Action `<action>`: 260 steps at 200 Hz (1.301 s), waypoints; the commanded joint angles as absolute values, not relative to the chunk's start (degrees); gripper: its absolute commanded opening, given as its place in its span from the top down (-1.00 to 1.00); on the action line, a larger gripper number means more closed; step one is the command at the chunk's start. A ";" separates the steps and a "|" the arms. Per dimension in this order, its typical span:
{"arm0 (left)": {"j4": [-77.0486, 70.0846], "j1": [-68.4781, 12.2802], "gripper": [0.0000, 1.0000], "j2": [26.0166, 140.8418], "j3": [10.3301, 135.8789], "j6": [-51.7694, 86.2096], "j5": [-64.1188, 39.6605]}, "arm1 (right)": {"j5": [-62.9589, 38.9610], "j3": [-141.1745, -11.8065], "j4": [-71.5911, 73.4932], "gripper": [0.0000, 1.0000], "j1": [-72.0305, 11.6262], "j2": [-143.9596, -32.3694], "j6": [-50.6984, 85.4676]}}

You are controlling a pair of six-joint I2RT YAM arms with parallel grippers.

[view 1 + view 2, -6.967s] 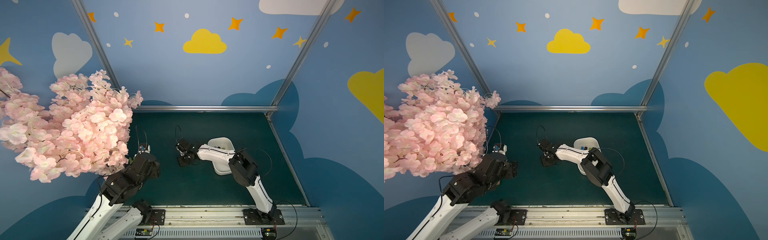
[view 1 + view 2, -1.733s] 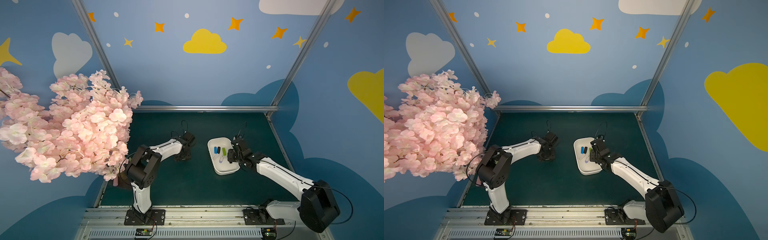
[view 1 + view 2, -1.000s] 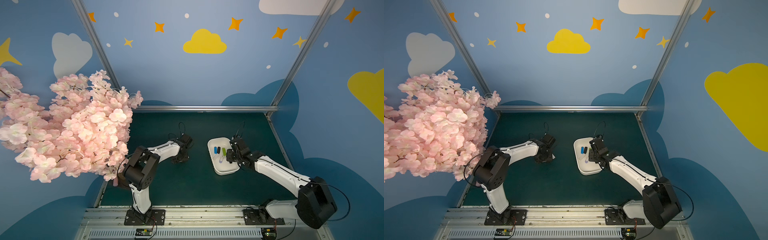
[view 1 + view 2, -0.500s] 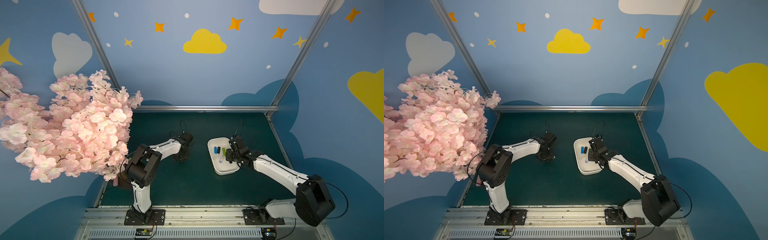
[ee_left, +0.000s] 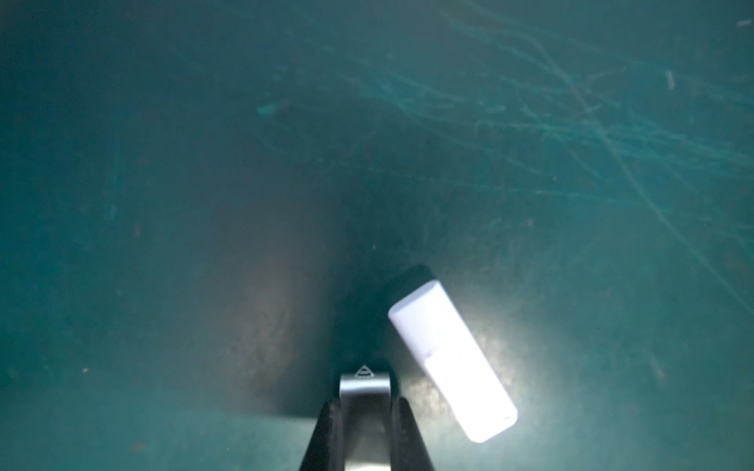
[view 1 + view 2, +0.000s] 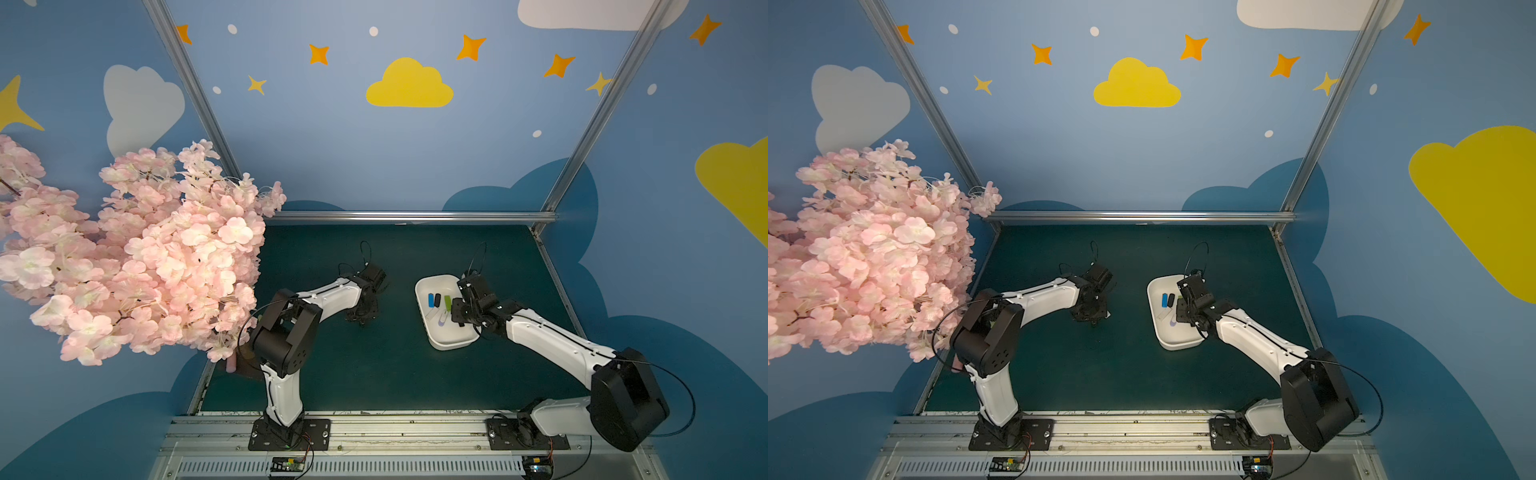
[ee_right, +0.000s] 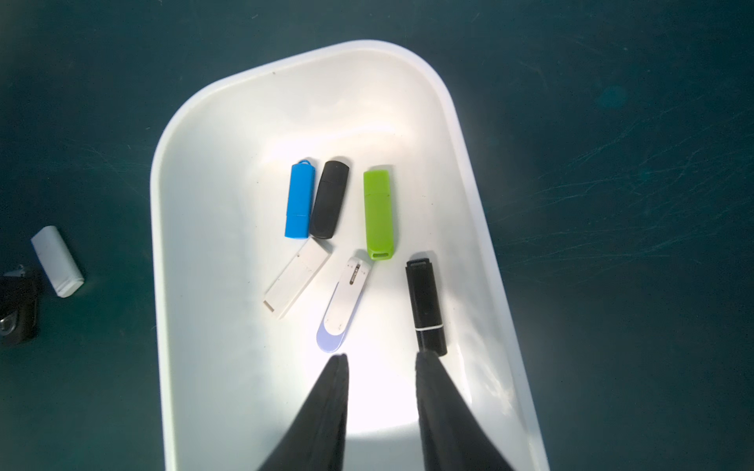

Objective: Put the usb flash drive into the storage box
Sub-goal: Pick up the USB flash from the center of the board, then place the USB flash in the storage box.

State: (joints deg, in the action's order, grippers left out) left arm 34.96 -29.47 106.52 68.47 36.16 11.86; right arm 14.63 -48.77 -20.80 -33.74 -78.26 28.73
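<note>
- Blue walls painted with yellow and white clouds and orange stars close in a dark green tabletop [image 6: 374, 374]. A branch of pink blossom [image 6: 145, 257] crowds in on the outer side of the left arm.
- The left pincer [image 5: 365, 401] is down at the tabletop, well apart from the storage box [image 6: 451, 345]. Its black fingers are pressed together on a silver metal piece [image 5: 364, 385] stamped with a small triangle. Only the rounded end of that piece shows past the fingertips.
- Just beside the left pincer, outside its fingers, a white flash drive [image 5: 451, 359] lies flat on the tabletop, slanted to the pincer's line. It is not in the box. In a top view it is only a white sliver at the pincer's edge [image 6: 1107, 314].
- The right pincer [image 7: 381, 359] hangs over the storage box, fingers spread, with nothing between them.
- Ahead of the right pincer's fingertips, six drives lie on the box floor.
- Farthest off are a blue drive [image 7: 300, 202] and a rounded black drive [image 7: 329, 200], side by side and touching, and a green drive [image 7: 379, 216] a little apart.
- Nearer are a white drive [image 7: 297, 283], a white-and-lilac drive [image 7: 344, 304] and a capped black drive [image 7: 425, 304].
- The capped black drive is the closest. Its end runs up to one fingertip in the right wrist view, but contact cannot be told.
- Off to the right pincer's side, beyond the box rim, the white flash drive and the left pincer show on the tabletop.
</note>
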 commanded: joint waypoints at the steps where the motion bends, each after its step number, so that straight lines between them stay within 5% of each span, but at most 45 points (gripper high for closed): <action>1: 36.16 -30.58 0.87 100.34 68.39 35.01 11.03 | 17.07 -50.53 -22.34 0.33 -33.49 -77.97 29.33; 70: 39.02 -44.50 0.82 94.34 81.13 34.93 7.50 | 30.17 -46.84 -28.73 0.32 -28.26 -69.45 37.53; 161: 45.71 -55.64 0.82 119.92 108.73 33.84 7.09 | 29.36 -36.28 -20.73 0.34 -22.56 -59.14 42.82; 260: 47.63 -58.12 0.81 125.57 105.67 37.77 9.85 | 27.97 -37.24 -21.53 0.36 -22.32 -60.46 43.51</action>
